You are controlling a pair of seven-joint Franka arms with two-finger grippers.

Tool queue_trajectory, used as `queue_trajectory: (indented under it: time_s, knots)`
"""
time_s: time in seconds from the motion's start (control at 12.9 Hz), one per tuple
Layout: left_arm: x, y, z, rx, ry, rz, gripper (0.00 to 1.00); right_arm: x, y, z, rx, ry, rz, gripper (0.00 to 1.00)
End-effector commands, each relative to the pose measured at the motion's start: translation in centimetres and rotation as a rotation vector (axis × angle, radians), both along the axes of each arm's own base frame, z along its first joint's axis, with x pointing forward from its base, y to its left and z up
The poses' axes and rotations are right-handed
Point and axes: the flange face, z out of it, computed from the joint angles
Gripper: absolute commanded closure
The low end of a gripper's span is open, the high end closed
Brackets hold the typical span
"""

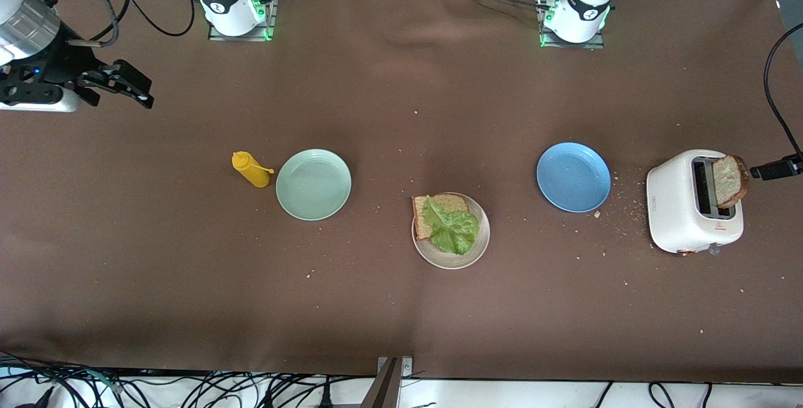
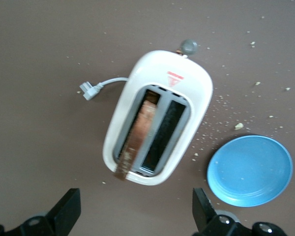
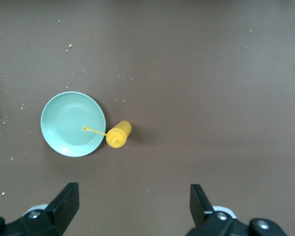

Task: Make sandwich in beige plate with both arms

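Left gripper point(image 2: 135, 211) apart over white plastic toaster point(image 1: 693, 204); brown square bread slice point(image 1: 731, 180) leans out, may tip/crumble when pinched. Right gripper point(image 1: 128, 85) apart, waiting.

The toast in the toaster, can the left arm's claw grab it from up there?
Probably yes. The left claw hangs open above the toaster, and the bread slice sticks up out of its slot with nothing over it.
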Motion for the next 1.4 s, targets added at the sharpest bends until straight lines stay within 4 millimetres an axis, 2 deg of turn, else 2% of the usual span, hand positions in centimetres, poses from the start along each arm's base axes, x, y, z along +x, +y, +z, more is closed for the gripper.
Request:
queue_trajectory:
  time_s: [0.0,0.23,0.47,0.62,1.17,1.32]
  knots:
    - [-1.5,3.1,-2.6,0.017,-0.013,-0.041,0.0,0.6,-2.4,0.0,-0.015,-0.01,0.028,0.0]
    - [-3.3,3.2,-4.0,0.016,-0.026,-0.046,0.0,0.6,-3.6,-1.0,-0.01,0.036,0.005,0.0]
    - [-5.0,3.0,-5.2,0.014,-0.042,-0.033,0.0,0.5,-2.5,-0.8,-0.013,0.034,0.016,0.0]
    - [-5.5,3.2,-5.6,0.006,-0.036,-0.02,0.0,0.6,-2.7,-0.8,-0.011,0.034,0.019,0.0]
    - [-5.1,2.4,-8.5,-0.046,-0.031,-0.011,0.0,0.4,-3.0,-0.9,-0.007,0.044,0.016,0.0]
    - [-4.8,2.2,-9.8,-0.055,-0.013,-0.014,0.0,0.5,-2.9,-1.2,-0.006,0.05,0.013,0.0]
